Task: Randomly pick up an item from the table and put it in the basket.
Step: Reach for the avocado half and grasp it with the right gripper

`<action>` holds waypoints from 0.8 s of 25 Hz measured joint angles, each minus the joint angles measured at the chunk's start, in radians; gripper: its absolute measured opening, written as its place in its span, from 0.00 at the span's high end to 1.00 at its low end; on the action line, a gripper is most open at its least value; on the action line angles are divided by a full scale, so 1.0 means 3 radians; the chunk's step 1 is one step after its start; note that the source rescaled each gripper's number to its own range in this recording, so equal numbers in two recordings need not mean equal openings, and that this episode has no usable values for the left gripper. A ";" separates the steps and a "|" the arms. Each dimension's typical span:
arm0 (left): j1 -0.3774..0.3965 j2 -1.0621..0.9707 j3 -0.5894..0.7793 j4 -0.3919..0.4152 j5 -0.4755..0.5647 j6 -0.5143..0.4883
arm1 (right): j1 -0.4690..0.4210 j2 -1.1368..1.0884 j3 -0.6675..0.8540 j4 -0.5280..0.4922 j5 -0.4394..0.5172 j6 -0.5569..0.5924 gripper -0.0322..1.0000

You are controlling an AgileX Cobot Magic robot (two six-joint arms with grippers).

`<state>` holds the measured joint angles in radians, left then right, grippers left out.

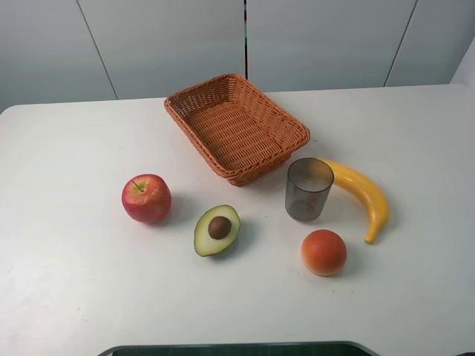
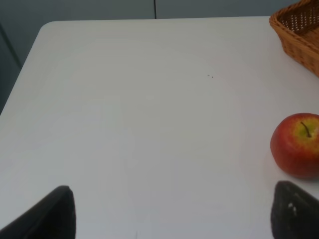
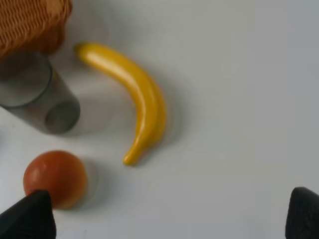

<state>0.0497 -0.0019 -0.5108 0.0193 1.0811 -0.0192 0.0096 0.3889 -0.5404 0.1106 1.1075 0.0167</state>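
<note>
Orange-red fruit (image 1: 323, 252) sits lower right; avocado half (image 1: 217, 230) lies just below centre on worktop (image 1: 74, 282), pit up, between apple (image 1: 146, 198) and cup (image 1: 309, 189), apart from basket (image 1: 236, 126) at upper centre. Both spread apart: left end effector (image 2: 172, 214), right end effector (image 3: 167, 216).

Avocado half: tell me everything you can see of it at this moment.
The halved avocado lies cut face up on the white table, seen only in the exterior high view. Its flesh is pale green-yellow, edged by dark green skin, with a round brown pit in the centre. It sits nearer the camera than the basket, between the red apple and the grey cup, touching neither.
</note>
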 joint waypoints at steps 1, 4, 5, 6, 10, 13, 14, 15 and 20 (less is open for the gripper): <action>0.0000 0.0000 0.0000 0.0000 0.0000 0.0000 | 0.0000 0.0185 -0.0069 0.0016 0.0000 0.0000 0.00; 0.0000 0.0000 0.0000 0.0000 0.0000 0.0000 | 0.0110 0.0675 -0.0312 0.0023 -0.0006 0.0000 0.00; 0.0000 0.0000 0.0000 0.0000 0.0000 0.0000 | 0.0209 0.0838 -0.0392 0.0023 -0.0014 0.0000 0.00; 0.0000 0.0000 0.0000 0.0000 0.0000 0.0000 | 0.0342 0.0996 -0.0468 0.0023 -0.0030 0.0000 0.00; 0.0000 0.0000 0.0000 0.0000 0.0000 0.0000 | 0.1003 0.1604 -0.0735 0.0003 -0.0270 0.0056 0.00; 0.0000 0.0000 0.0000 0.0000 0.0000 0.0000 | 0.1469 0.2062 -0.0946 -0.0075 -0.0400 0.0362 0.00; 0.0000 0.0000 0.0000 0.0000 0.0000 0.0000 | 0.1593 0.2225 -0.1010 -0.0097 -0.0426 0.0502 0.00; 0.0000 0.0000 0.0000 0.0000 0.0000 0.0000 | 0.1732 0.2362 -0.1086 -0.0123 -0.0453 0.0684 0.00; 0.0000 0.0000 0.0000 0.0000 0.0000 0.0000 | 0.2221 0.3110 -0.1467 -0.0282 -0.0608 0.1565 0.00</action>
<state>0.0497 -0.0019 -0.5108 0.0193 1.0811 -0.0192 0.6761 1.3219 -0.9805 0.0261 0.9251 0.4861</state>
